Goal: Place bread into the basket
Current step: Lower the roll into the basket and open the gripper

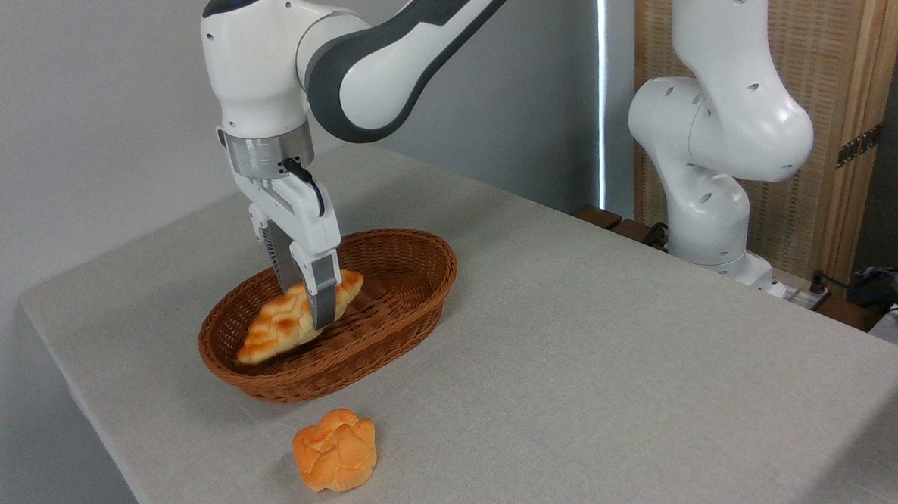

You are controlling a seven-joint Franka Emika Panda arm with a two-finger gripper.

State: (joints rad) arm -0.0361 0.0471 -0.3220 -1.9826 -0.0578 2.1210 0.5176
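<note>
Grey cloth table (575, 368), plain wall behind, wooden screen far right. Nearest the camera: small round orange bun (335, 459) sitting on the cloth just in front of the basket, apart from it, not the target. Behind it, the basket (392, 338), oval brown wicker, shallow with flared sides, left of centre on the table. The bread (282, 327) is inside the basket outline, long braided loaf lying diagonally, near-left tip low by the front wall, far-right tip higher toward the middle. Gripper (313, 307) comes straight down on it, jaws opening around the loaf across its width a bit right of the midpoint; near finger (322, 295) is visible across the crust, the far one is mostly hidden. Can't tell if the loaf's low end is resting on the weave or just clear of it. Judgement: placement nearly done, release is under way. Loaf looks light, glossy crust, likely stiff enough to hold shape but a smooth surface could slip, so a crosswise grip near the middle is the right place; off-centre hold explains the tilt. Short drop shouldn't hurt it. Arm base stands far right, well apart.
</note>
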